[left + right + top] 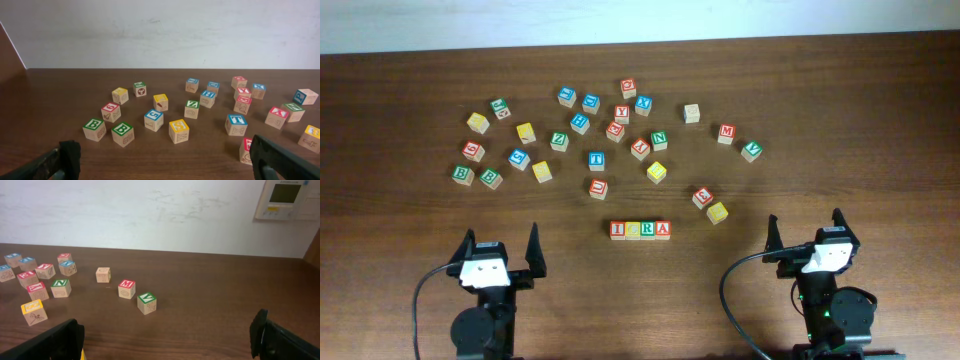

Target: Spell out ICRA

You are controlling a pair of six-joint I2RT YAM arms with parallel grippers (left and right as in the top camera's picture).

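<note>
Four cubes stand side by side in a row near the table's front middle: a red I [617,230], a yellow C [632,230], a green R [647,230] and a red A [663,229]. Together they read ICRA [640,230]. My left gripper [501,250] sits at the front left, open and empty, well to the left of the row. My right gripper [807,235] sits at the front right, also open and empty. Neither wrist view shows the row. In the left wrist view, the left gripper [162,160] holds nothing; the right gripper [167,337] likewise.
Several loose letter cubes lie scattered across the table's middle and back, among them a blue T [596,160], a green N [659,140], a red M [726,133] and two green B cubes [477,177]. A red cube [702,196] and a yellow cube [717,212] lie right of the row.
</note>
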